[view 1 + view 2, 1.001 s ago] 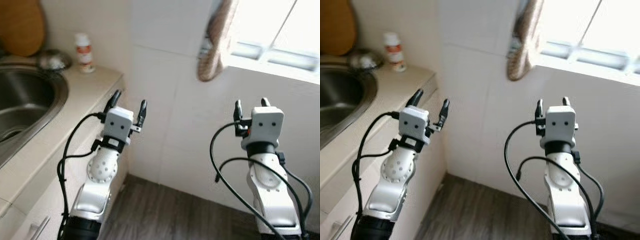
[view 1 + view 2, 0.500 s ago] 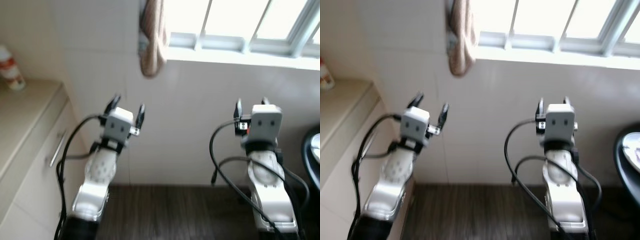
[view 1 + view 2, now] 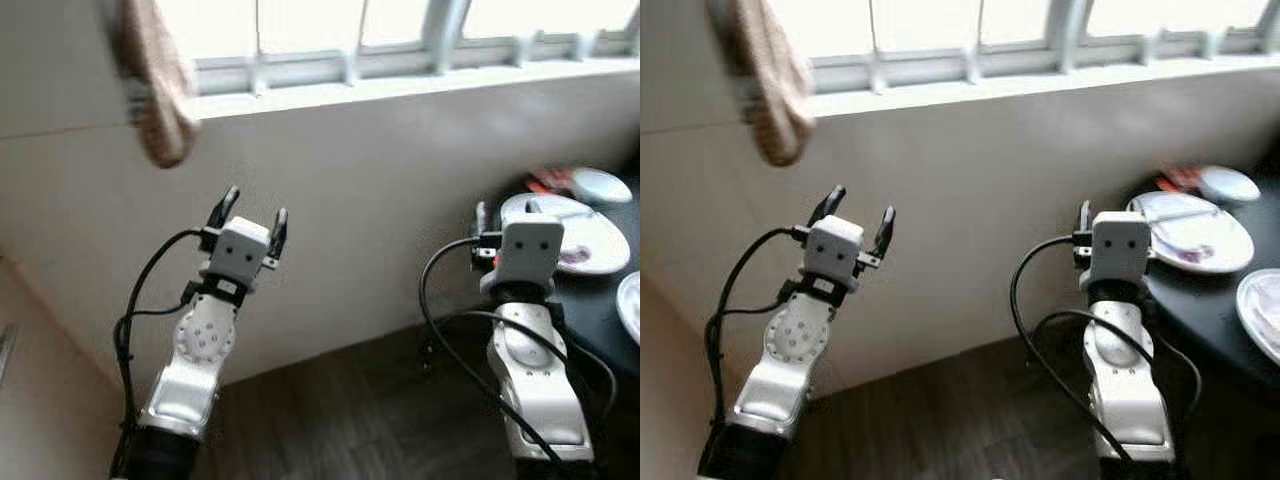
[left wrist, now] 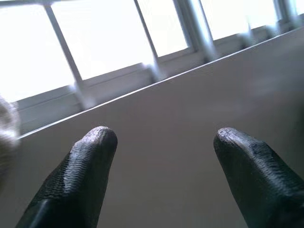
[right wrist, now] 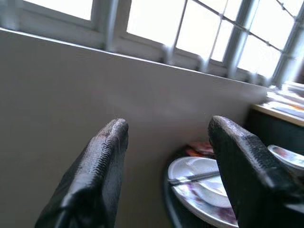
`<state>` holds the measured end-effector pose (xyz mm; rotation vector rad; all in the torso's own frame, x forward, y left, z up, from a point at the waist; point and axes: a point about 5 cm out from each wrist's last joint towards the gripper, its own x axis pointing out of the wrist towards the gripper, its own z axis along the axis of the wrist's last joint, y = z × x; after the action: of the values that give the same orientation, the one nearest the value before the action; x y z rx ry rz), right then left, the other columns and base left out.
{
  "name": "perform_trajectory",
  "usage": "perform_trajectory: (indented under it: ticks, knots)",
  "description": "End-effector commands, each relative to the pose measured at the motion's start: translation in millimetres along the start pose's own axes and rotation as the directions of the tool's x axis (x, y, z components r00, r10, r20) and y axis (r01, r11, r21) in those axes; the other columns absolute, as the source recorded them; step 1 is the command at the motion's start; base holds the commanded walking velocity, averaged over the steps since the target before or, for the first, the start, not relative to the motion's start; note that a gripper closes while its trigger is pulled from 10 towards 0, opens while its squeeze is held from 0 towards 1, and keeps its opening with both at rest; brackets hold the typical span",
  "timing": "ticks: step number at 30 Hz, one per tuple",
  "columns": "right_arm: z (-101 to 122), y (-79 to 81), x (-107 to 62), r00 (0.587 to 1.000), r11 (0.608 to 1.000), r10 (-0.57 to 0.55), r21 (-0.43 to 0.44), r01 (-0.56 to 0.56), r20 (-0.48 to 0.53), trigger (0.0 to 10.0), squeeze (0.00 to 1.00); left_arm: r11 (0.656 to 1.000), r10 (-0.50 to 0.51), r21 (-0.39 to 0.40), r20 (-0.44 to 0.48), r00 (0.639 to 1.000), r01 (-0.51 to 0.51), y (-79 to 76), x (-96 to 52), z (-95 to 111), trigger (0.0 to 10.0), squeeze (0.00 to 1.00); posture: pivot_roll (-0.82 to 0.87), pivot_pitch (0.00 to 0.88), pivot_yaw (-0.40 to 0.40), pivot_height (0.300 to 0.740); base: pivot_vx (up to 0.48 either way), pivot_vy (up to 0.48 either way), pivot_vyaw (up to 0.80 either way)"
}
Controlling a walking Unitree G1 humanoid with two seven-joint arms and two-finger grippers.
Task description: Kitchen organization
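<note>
Two hands raised before white tiled wall (image 3: 400, 190) under window (image 3: 330, 30), both w/ fingers spread wide, holding nothing: left hand (image 3: 250, 214) centre-left, right hand (image 5: 166, 142) centre-right. Dirty plates (image 3: 585, 235) on dark bench (image 3: 1200, 300) at right edge, just beside right hand. Towel (image 3: 160, 90) hanging upper left.

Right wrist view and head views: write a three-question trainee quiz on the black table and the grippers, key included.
1. True or false: the left gripper holds a plate.
2. Which lies across the nearest white plate on the black table: A) a utensil, B) a cloth, C) a bottle?
3. Fill in: the brown cloth hangs by the ____.

Key: 1 false, both it and the right gripper are open and empty; 2 A; 3 window.
</note>
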<state>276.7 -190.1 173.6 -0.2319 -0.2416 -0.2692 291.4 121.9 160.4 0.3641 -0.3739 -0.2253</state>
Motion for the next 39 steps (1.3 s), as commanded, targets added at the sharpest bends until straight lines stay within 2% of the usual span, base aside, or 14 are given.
perform_trajectory:
  ticks: [1,9,39]
  knots:
    - [3,2.8,-1.0,1.000,1.000,0.004,-0.004,-0.004,0.015,10.0,0.00,1.000,-0.010,0.006,-0.005,1.000,0.010,2.7,-1.7,-2,10.0,0.00,0.02,0.000,-0.031,0.740,0.000,0.000,-0.79]
    - [2,7.8,-2.1,1.000,0.999,0.026,-0.042,-0.025,0.016,10.0,0.00,0.999,-0.031,-0.011,0.003,1.000,0.031,1.1,-3.7,0,10.0,0.00,0.03,0.000,-0.039,0.740,0.000,-0.036,-0.20]
    - [-7,8.9,-0.2,0.999,0.997,0.019,-0.068,-0.022,-0.036,10.0,0.00,0.999,-0.029,-0.028,0.001,1.000,0.029,1.7,-4.8,0,10.0,0.00,0.03,0.000,-0.047,0.740,0.000,-0.380,0.00]
